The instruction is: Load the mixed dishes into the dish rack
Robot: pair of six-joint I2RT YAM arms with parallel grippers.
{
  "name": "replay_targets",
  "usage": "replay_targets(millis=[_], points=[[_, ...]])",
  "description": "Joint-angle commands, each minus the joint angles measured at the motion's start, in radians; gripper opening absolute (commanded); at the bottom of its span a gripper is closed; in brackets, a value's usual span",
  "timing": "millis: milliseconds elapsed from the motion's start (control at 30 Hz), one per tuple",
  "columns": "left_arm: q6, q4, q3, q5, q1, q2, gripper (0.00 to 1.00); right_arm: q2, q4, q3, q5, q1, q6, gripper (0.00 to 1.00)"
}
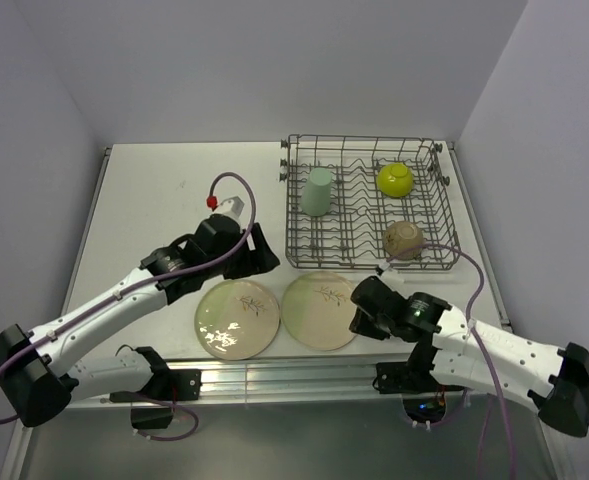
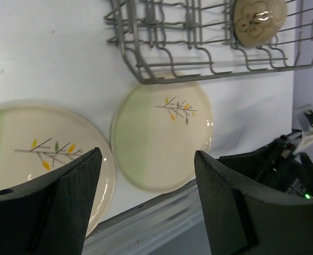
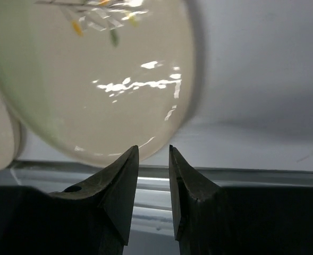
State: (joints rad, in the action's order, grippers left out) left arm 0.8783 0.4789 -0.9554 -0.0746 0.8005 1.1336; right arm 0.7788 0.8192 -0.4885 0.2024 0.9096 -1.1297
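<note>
Two cream plates with leaf sprigs lie flat at the near edge of the table, the left plate (image 1: pixel 236 318) (image 2: pixel 34 154) beside the right plate (image 1: pixel 320 310) (image 2: pixel 164 135) (image 3: pixel 98 79). The grey wire dish rack (image 1: pixel 369 205) (image 2: pixel 209 64) holds a mint cup (image 1: pixel 317 191), a lime bowl (image 1: pixel 395 179) and a small brownish cup (image 1: pixel 403 240) (image 2: pixel 260 21). My left gripper (image 1: pixel 264 262) (image 2: pixel 147 154) hangs wide open and empty above the table, behind the left plate. My right gripper (image 1: pixel 359 310) (image 3: pixel 153 149) sits low at the right plate's near-right rim, jaws narrowly apart with nothing between them.
The metal rail (image 1: pixel 274 378) runs along the table's near edge just in front of both plates. The rack's front wall (image 2: pixel 220 71) overhangs the right plate's far rim. Walls close in the table at the back and both sides. The right arm (image 2: pixel 289 164) shows in the left wrist view.
</note>
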Motion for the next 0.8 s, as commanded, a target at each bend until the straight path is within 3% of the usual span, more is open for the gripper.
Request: replay_targets(millis=[0,133,267,467,767], points=[[0.037,0.047,0.012,-0.092,-0.001,-0.046,0.77,0.077,-0.109,-0.125,0.086,0.093,0.035,0.37],[0.031,0.131,-0.011,-0.116,-0.046,-0.021,0.77,0.281,-0.199,-0.292,0.065,0.170,0.158,0.37],[0.047,0.182,0.029,-0.119,-0.179,-0.098,0.76,0.515,-0.248,-0.526,0.072,0.256,0.306,0.39],[0.014,0.271,0.040,-0.106,-0.346,-0.202,0.78,0.796,-0.295,-0.722,0.051,0.249,0.494,0.41],[-0.028,0.293,0.069,-0.082,-0.425,-0.215,0.79,0.947,-0.423,-0.705,-0.041,0.126,0.623,0.43]])
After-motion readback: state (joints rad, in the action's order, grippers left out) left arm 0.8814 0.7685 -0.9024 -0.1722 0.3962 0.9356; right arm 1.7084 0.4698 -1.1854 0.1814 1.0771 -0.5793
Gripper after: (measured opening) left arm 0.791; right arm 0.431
